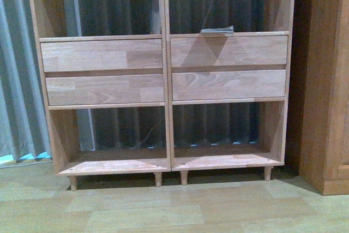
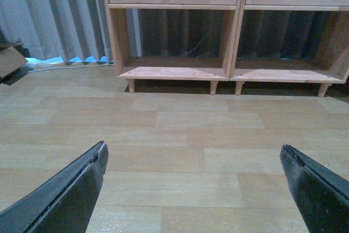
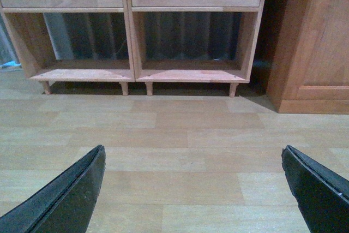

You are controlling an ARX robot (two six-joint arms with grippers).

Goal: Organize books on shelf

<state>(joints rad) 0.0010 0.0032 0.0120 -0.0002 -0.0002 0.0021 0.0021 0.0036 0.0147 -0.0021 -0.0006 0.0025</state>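
On my front feed I see a grey pleated curtain hanging down to the pale plank floor. A darker orange-brown cabinet stands at the right. My left wrist feed catches a cardboard corner near the curtain's foot.

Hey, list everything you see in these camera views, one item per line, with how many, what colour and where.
shelf: one, pale wood, two bays, straight ahead on peg legs
drawer fronts: four, pale wood, two stacked in each bay
book: one, greyish, lying flat in the upper right bay, above the drawers
cabinet: one, orange-brown, right of the shelf
curtain: grey, behind the shelf
floor: pale wood planks
brown flat piece: one, by the curtain, cut off by the frame
left gripper: black fingers wide apart, empty
right gripper: black, wide apart, empty
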